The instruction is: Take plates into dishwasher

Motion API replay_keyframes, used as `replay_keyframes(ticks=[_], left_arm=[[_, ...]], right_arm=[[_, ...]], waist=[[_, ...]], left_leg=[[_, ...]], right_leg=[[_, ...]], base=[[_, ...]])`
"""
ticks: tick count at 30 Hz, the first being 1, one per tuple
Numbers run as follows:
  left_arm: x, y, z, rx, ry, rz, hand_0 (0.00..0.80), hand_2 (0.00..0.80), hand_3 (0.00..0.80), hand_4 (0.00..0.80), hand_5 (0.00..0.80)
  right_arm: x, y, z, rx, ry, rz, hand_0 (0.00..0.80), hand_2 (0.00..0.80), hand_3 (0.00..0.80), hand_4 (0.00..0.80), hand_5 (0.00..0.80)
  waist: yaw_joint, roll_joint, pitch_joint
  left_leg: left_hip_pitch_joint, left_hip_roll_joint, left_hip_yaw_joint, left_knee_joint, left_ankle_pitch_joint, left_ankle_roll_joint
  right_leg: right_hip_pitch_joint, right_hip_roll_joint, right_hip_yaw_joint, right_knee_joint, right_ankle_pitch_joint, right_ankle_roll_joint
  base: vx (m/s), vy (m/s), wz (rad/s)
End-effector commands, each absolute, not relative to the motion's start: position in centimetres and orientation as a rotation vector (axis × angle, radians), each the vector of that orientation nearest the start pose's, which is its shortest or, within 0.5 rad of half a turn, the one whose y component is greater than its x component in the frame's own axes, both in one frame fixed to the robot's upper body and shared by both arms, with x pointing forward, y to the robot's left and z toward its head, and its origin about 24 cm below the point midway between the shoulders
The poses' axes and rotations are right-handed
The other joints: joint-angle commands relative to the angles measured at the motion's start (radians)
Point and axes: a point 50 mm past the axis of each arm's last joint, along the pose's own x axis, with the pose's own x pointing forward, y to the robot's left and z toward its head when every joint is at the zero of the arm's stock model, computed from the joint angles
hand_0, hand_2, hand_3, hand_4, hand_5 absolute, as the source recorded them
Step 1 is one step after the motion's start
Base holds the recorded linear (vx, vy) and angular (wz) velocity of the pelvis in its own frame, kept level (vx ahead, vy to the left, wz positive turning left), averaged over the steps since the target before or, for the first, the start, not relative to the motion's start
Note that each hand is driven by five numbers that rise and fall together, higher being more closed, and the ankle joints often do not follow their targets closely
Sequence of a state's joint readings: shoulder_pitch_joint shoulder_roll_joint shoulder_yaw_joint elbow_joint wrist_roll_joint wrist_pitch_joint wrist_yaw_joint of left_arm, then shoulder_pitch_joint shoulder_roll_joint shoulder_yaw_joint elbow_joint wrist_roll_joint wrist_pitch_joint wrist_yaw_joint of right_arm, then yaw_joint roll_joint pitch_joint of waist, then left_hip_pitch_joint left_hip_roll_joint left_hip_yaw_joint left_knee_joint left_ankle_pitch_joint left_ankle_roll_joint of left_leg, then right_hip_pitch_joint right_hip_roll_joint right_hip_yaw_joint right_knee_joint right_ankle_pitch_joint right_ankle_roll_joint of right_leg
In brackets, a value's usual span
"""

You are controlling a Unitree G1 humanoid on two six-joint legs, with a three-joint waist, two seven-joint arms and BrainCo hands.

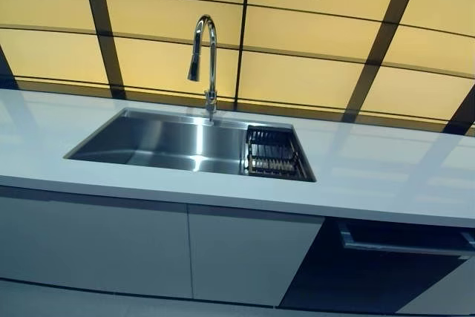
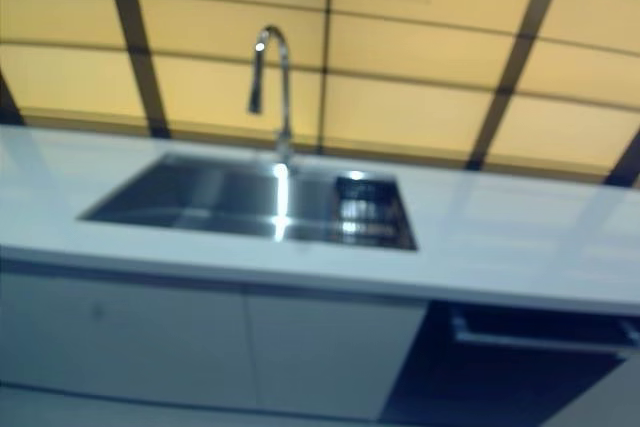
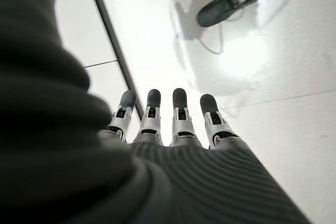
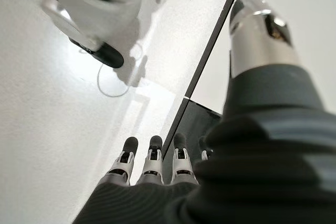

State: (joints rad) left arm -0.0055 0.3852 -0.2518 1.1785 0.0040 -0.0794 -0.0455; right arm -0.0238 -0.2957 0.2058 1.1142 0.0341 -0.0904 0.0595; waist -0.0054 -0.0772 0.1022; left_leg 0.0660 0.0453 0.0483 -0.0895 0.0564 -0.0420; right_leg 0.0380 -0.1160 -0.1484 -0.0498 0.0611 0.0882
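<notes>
No plate shows in any view. A steel sink (image 1: pixel 163 142) is set in the white countertop (image 1: pixel 386 176), with a dark wire rack (image 1: pixel 273 155) in its right end. The dark dishwasher front (image 1: pixel 371 265) with a bar handle (image 1: pixel 404 246) sits under the counter at the lower right, door closed. Neither hand shows in the eye views. My left hand (image 3: pixel 173 124) hangs with straight fingers over the white floor, holding nothing. My right hand (image 4: pixel 152 169) also hangs with straight fingers, empty, beside the dark cabinet base.
A tall chrome tap (image 1: pixel 205 57) stands behind the sink. White cabinet doors (image 1: pixel 133 246) run under the counter left of the dishwasher. Yellow wall panels (image 1: pixel 312 35) with dark strips rise behind the counter.
</notes>
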Motion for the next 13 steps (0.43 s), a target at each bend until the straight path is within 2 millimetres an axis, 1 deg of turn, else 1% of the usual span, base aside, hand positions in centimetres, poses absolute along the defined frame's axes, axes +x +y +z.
replay_keyframes(ticks=[1,2,3,5,9,13], left_arm=[[13.6,26.5,-13.7,0.354,1.035,0.020,0.000,0.000,0.000,0.000,0.000],[13.6,26.3,-13.7,0.322,1.033,0.025,0.000,0.000,0.000,0.000,0.000],[13.7,25.8,-13.8,0.289,1.029,0.018,0.000,0.000,0.000,0.000,0.000],[13.4,25.1,-14.1,0.281,1.034,-0.005,0.000,0.000,0.000,0.000,0.000],[12.4,24.2,-14.7,0.288,1.067,-0.034,0.000,0.000,0.000,0.000,0.000],[12.6,23.7,-14.8,0.286,1.064,-0.071,0.000,0.000,0.000,0.000,0.000]], right_arm=[[14.3,-23.3,-14.1,-0.302,1.011,0.095,0.000,0.000,0.000,0.000,0.000],[14.3,-23.2,-14.1,-0.302,1.021,0.102,0.000,0.000,0.000,0.000,0.000],[14.2,-23.2,-14.2,-0.304,1.030,0.111,0.000,0.000,0.000,0.000,0.000],[13.9,-23.2,-14.4,-0.314,1.039,0.126,0.000,0.000,0.000,0.000,0.000],[13.0,-23.1,-14.7,-0.312,1.066,0.126,0.000,0.000,0.000,0.000,0.000],[12.8,-23.5,-14.7,-0.298,1.064,0.088,0.000,0.000,0.000,0.000,0.000]], waist=[[0.019,0.025,-0.005],[0.011,0.031,0.002],[0.007,0.035,0.009],[0.006,0.035,0.009],[0.010,0.028,-0.003],[0.012,0.031,-0.008]], left_leg=[[0.041,-0.062,0.014,0.038,-0.110,0.076],[0.046,-0.054,0.021,0.040,-0.109,0.071],[0.055,-0.047,0.030,0.034,-0.104,0.064],[0.066,-0.049,0.035,0.021,-0.094,0.059],[0.064,-0.048,0.037,0.015,-0.077,0.044],[0.051,-0.042,0.035,0.006,-0.060,0.033]], right_leg=[[-0.030,0.018,0.008,0.069,0.016,0.043],[-0.036,0.025,0.013,0.074,0.007,0.037],[-0.021,0.035,0.010,0.065,-0.002,0.024],[0.013,0.052,0.011,0.034,-0.004,0.011],[0.053,0.070,0.008,-0.008,-0.008,-0.001],[0.067,0.078,-0.003,-0.018,-0.019,-0.010]], base=[[-0.135,-0.090,-0.08],[-0.138,-0.084,-0.10],[-0.091,-0.065,-0.05],[-0.029,-0.067,-0.06],[-0.013,-0.077,-0.04],[-0.020,-0.036,0.00]])
